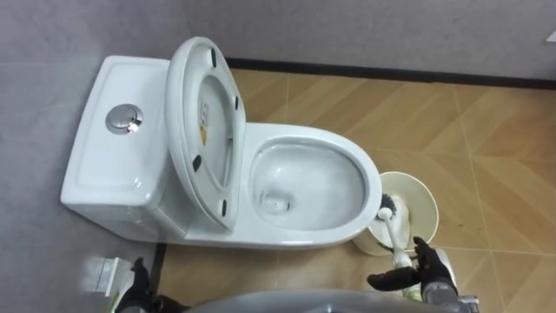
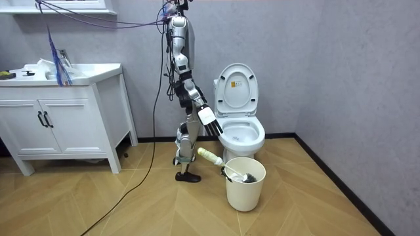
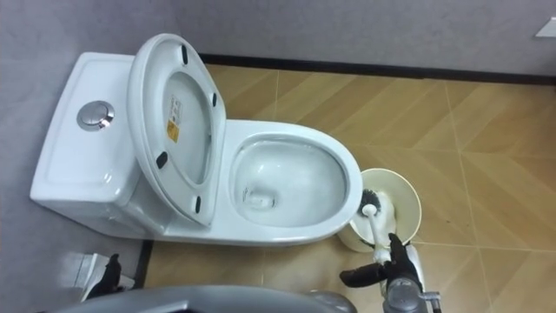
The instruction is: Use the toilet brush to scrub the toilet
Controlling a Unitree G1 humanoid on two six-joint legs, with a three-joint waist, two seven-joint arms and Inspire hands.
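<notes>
room view: brush (image 2: pixel 213 157) leans in bucket (image 2: pixel 244 194), handle perhaps toward robot.

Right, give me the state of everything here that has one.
Toilet seat: raised.
Brush: head down in the bucket, not held.
Bucket: upright beside the toilet.
Right hand: open, over the brush handle.
Cabinet doors: shut.

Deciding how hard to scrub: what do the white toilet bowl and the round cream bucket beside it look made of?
The white toilet bowl looks like glazed ceramic: glossy, bright reflections on its rim. The round cream bucket is probably matte plastic: thin rim, no shine, though uncertain.
</notes>
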